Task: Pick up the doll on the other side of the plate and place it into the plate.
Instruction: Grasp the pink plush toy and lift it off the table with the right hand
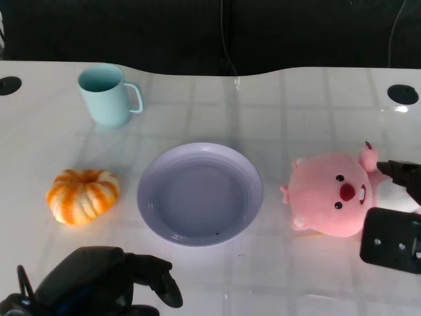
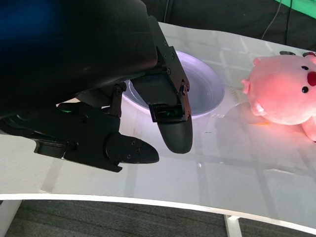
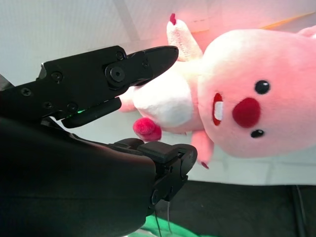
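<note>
One doll [image 1: 333, 195], one plate [image 1: 199, 193], one mug [image 1: 108, 96], one pumpkin [image 1: 82, 195], two hands.

head cam overhead, wrist cams close, doll [image 1: 332, 195] shared

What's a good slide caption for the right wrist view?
Right hand, fingers spread, reaches around the pink plush doll lying on the white table, not yet gripping it.

On the white table [image 1: 276, 112] we see a pale blue mug [image 1: 106, 95] at about ten o'clock, upright, its handle pointing toward three o'clock. At about eight o'clock lies an orange and white pumpkin [image 1: 83, 195], well apart from the mug. Two round black holes [image 1: 402, 94] sit near the far corners, at two and ten o'clock.
</note>
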Controlling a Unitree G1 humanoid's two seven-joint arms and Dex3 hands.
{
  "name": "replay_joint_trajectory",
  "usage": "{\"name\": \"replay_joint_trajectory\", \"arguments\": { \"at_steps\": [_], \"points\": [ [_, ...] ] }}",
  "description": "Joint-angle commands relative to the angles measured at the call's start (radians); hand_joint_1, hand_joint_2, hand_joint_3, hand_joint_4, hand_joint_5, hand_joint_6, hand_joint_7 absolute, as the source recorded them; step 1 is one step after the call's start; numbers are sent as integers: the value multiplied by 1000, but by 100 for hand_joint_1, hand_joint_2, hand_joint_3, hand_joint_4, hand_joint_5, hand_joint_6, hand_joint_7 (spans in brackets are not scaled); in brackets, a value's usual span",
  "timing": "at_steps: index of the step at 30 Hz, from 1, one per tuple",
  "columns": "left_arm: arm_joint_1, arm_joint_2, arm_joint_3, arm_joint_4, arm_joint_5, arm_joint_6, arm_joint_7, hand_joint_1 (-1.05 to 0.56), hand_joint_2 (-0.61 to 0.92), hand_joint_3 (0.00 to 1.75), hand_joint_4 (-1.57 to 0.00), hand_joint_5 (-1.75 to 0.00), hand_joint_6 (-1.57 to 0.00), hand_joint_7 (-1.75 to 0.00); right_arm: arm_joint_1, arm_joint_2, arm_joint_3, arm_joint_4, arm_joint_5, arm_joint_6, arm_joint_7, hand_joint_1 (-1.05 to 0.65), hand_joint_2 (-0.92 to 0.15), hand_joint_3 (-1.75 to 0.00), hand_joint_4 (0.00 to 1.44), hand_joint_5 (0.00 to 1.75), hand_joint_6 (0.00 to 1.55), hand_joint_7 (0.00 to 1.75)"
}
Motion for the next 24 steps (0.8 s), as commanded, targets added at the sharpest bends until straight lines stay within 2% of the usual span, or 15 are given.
{"name": "replay_joint_trajectory", "arguments": {
  "at_steps": [1,9,14,20,23,24],
  "points": [
    [1,10,3,-16,7,7,-10,-14,92,20,-67,-149,-87,-61,-46,4,25,88,-8,-11,-34,-58,-92,-1,16,21,25,2],
    [15,21,0,-38,24,16,-16,-16,92,22,-67,-146,-87,-60,-151,54,86,311,24,-21,-74,-59,-92,-6,21,17,29,2],
    [28,10,3,-39,3,10,-10,-15,92,21,-68,-143,-88,-59,-210,109,101,487,68,-68,-172,-56,-92,-10,30,16,37,4],
    [45,-6,0,-45,0,10,2,-14,92,22,-68,-144,-88,-59,-261,174,76,739,151,-223,-428,-50,-92,-16,54,12,63,6],
    [45,-11,-10,-47,18,17,2,-15,92,22,-68,-144,-87,-60,-276,189,52,844,197,-360,-593,-32,-92,-12,82,19,82,9],
    [44,-13,-13,-46,23,15,3,-15,92,22,-68,-145,-87,-60,-282,191,49,872,207,-398,-640,-21,-92,-10,98,31,97,12]
  ]
}}
